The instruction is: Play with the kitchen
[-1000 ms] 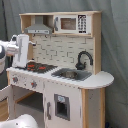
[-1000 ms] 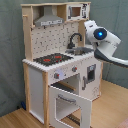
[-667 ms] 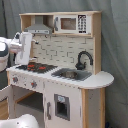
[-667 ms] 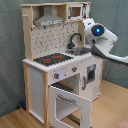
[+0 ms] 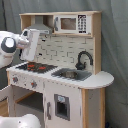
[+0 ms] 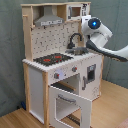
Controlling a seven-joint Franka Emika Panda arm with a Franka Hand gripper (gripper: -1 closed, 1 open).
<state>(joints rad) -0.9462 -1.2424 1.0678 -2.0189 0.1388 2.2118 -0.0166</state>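
Observation:
The kitchen point(image 5: 60, 70) is a tall white and light-wood toy with a black stovetop point(image 5: 36, 66) with red burners, a grey sink point(image 5: 70, 75), a black faucet point(image 5: 82, 59), a hood point(image 5: 40, 27) and a microwave. In the second exterior view the kitchen point(image 6: 55, 55) has its oven door point(image 6: 67, 102) hanging open at the front. My gripper point(image 5: 31, 46) hangs in front of the hood and stovetop at the first exterior view's left. In the second exterior view my gripper point(image 6: 86, 26) is at the kitchen's upper right, above the faucet point(image 6: 75, 40).
A grey curtain point(image 5: 115, 45) hangs behind the kitchen. The wooden floor point(image 6: 112, 107) shows in the second exterior view's lower right. My white arm point(image 6: 112, 50) reaches in from the second exterior view's right. A white arm part point(image 5: 17, 121) fills the first exterior view's lower left.
My arm has shifted slightly up and closer to the kitchen's upper part. The oven door has stayed open.

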